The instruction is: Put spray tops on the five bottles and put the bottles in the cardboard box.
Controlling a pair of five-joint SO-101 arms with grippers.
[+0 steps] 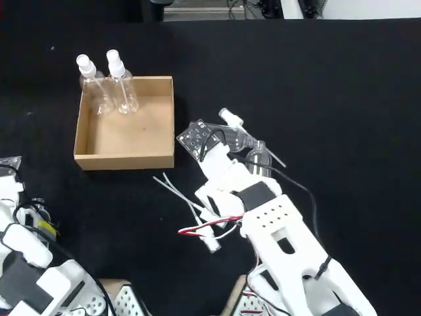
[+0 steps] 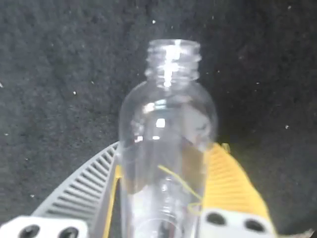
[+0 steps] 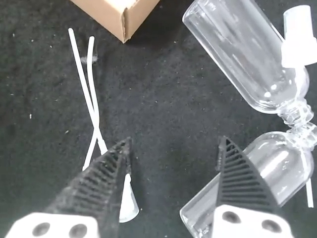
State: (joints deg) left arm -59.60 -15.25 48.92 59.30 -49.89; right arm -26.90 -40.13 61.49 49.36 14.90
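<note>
Underneath it all: black cloth (image 1: 348,79), matte, w/ white lint specks (image 2: 153,22) scattered on it. Beyond far edge: dark cables (image 1: 253,8) on pale floor (image 1: 197,12); white panel (image 1: 368,8) at far-right corner, partly cut off.

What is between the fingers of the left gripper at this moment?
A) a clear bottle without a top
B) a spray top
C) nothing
A: the left gripper is closed on a clear bottle, and the bottle's threaded neck is bare.
</note>
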